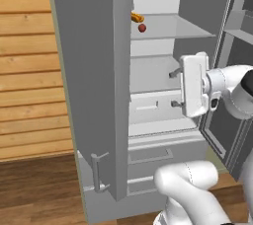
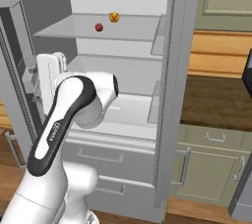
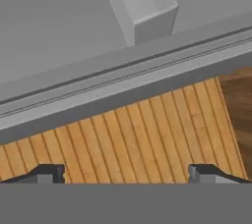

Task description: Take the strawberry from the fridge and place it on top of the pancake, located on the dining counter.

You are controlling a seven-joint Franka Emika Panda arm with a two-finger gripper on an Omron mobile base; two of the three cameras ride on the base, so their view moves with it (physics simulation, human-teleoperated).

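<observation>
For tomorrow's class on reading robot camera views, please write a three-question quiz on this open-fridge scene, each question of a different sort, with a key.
1. True or false: the strawberry lies on an upper glass shelf of the fridge.
2. Multiple choice: the tool is A) shut on the strawberry, B) open and holding nothing, C) shut on a door handle.
3. Short answer: what lies just beside the strawberry on the same shelf?

Key
1. True; both base views show it there.
2. B; the fingers stand wide apart, below the strawberry's shelf.
3. An orange-yellow food item, slightly farther back.
</observation>
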